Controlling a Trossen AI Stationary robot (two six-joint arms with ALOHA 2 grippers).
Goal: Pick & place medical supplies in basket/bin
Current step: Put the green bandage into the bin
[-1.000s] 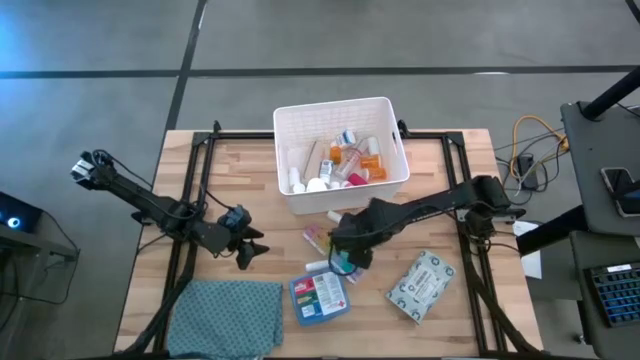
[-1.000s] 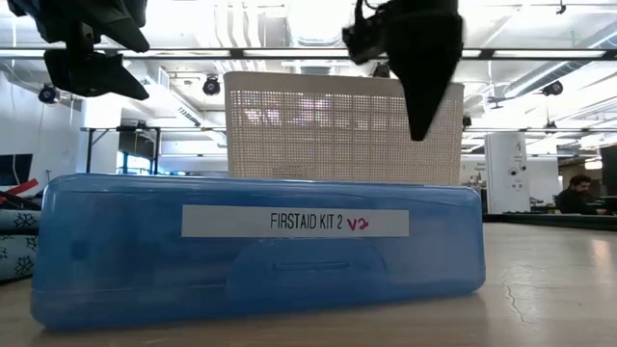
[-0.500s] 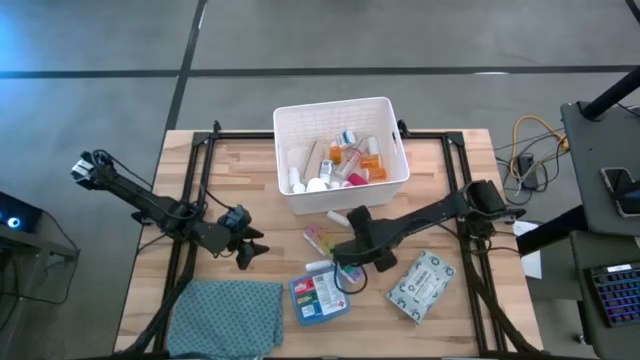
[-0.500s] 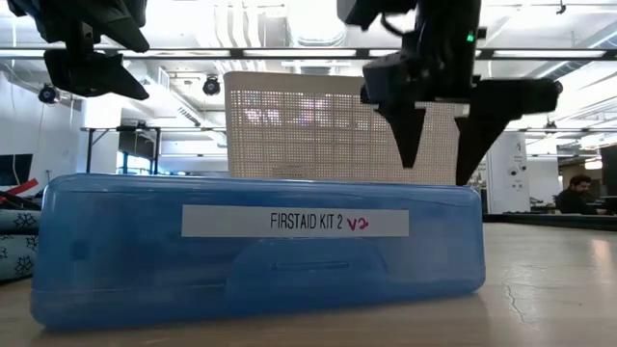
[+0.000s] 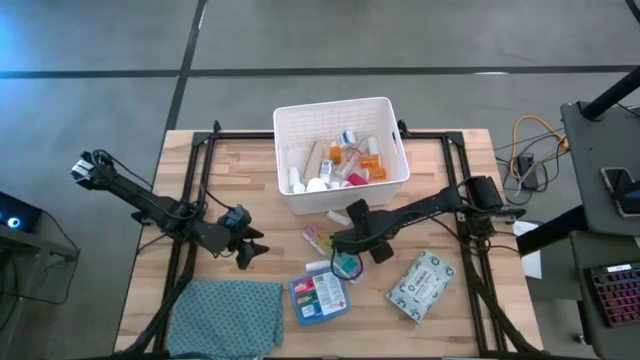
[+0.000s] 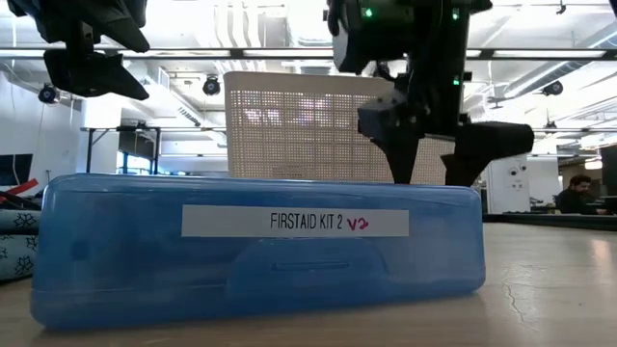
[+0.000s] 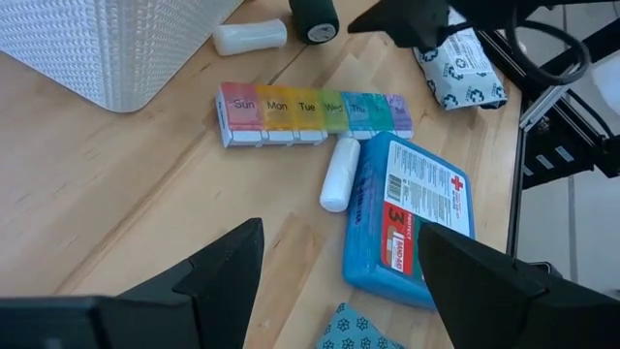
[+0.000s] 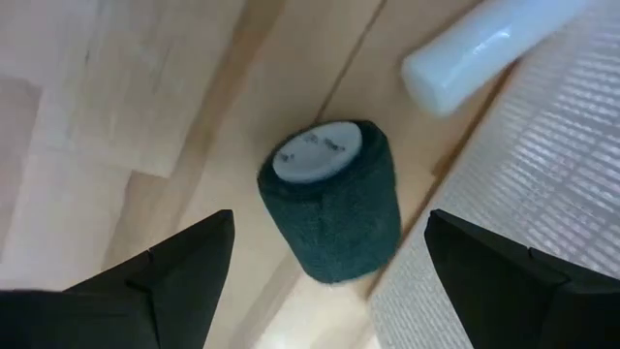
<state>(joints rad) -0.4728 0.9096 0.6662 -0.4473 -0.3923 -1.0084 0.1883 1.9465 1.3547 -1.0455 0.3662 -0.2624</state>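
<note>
The white basket point(image 5: 340, 150) stands at the table's far middle with several small supplies inside. A dark green roll point(image 8: 334, 204) rests on the wood close to the basket's near wall, beside a white tube point(image 8: 484, 44). My right gripper point(image 8: 329, 291) hangs open above the roll, one finger on either side and apart from it; it is also in the low view point(image 6: 436, 154). A pill organiser strip point(image 7: 315, 114), a white bottle point(image 7: 339, 174), the blue first-aid box point(image 7: 407, 223) and the wipes pack point(image 5: 420, 285) lie on the table. My left gripper point(image 7: 339, 291) waits open at the table's left.
A teal patterned cloth point(image 5: 230, 315) lies at the near left corner. The first-aid box point(image 6: 260, 246) fills the front of the low view. The table's black frame rails point(image 5: 200, 170) run along both sides. Bare wood lies between my left gripper point(image 5: 250, 250) and the pill organiser.
My right gripper has come down toward the table near the basket and has rolled about its own axis. In the low view it showed edge-on before, and both fingers now stand side by side, lower behind the first-aid box.
</note>
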